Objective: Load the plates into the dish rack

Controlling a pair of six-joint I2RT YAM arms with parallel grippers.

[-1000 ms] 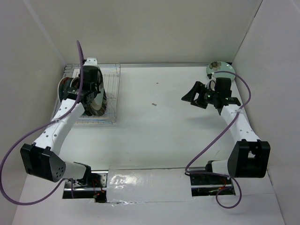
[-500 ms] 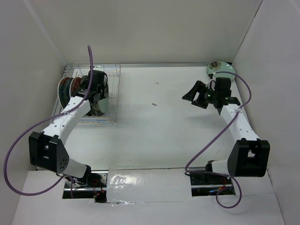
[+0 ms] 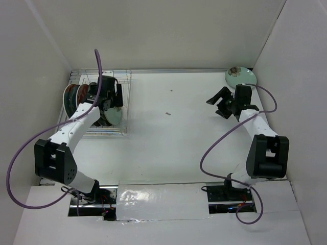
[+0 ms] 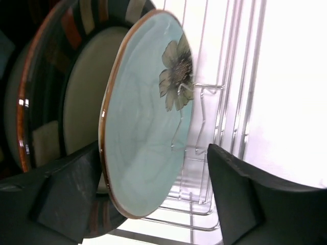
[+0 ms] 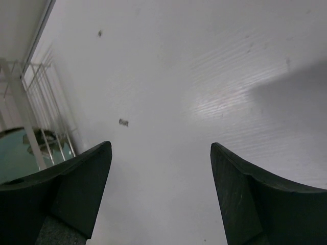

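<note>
Mint plate (image 4: 143, 132) stands on edge in the dish rack (image 3: 124, 84), propped by its neighbours (image 4: 82, 102), left gripper (image 4: 154, 153) spread around it, while the right gripper (image 5: 161, 148), also apart and empty, hangs near another flat plate (image 3: 241, 76).

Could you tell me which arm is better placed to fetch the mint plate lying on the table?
Right. The right hand, open, hangs just beside the mint plate; the left hand is across the table at the dish rack.
</note>
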